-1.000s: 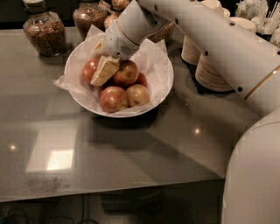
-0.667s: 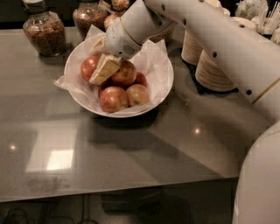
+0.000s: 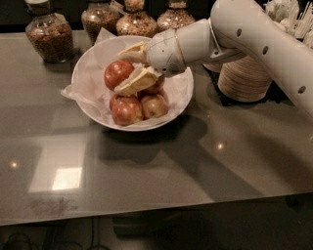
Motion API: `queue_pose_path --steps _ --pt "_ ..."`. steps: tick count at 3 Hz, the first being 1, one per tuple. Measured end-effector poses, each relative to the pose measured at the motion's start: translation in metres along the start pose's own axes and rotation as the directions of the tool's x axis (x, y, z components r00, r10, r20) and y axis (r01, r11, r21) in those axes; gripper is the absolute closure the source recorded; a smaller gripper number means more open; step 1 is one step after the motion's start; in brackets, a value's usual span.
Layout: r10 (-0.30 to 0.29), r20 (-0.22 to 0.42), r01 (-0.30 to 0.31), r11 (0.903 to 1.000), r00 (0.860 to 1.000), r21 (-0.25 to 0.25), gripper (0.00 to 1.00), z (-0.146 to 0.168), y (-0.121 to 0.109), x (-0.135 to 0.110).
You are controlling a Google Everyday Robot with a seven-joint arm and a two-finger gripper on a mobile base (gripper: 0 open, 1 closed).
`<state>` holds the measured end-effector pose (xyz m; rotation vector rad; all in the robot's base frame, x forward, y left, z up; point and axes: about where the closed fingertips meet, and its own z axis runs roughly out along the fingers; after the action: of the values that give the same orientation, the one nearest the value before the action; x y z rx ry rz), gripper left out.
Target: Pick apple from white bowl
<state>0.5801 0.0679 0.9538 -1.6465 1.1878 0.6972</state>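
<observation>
The white bowl (image 3: 88, 108), wide and lined with crinkled white paper, stands on the grey table and holds several red apples. My gripper (image 3: 119, 72) reaches into it from the right. Its two tan fingers (image 3: 138, 81) close above and below one red apple (image 3: 116, 73) at the bowl's upper left. That apple sits a little above the others. Two more apples (image 3: 126, 110) lie at the front of the bowl under the gripper. My white arm (image 3: 244, 34) crosses in from the top right.
Several glass jars of dry food (image 3: 47, 35) line the back edge behind the bowl. A tall stack of tan disposable bowls (image 3: 244, 75) stands on the right, under the arm. White utensils (image 3: 288, 12) show at top right. The table's front edge (image 3: 146, 215) runs along the bottom.
The wrist has swung so the arm now comes in more from the right. The gripped apple has shifted right and slightly up from the bowl's left side.
</observation>
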Motion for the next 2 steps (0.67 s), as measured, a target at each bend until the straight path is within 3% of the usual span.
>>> queue_pose_path --steps 1,2 --pt "0.001 0.082 -0.007 0.9974 0.997 0.072 1.00 -0.033 0.007 -0.007" --pt "-0.033 0.097 0.021 0.9923 0.995 0.122 1.00 -0.062 0.012 -0.028"
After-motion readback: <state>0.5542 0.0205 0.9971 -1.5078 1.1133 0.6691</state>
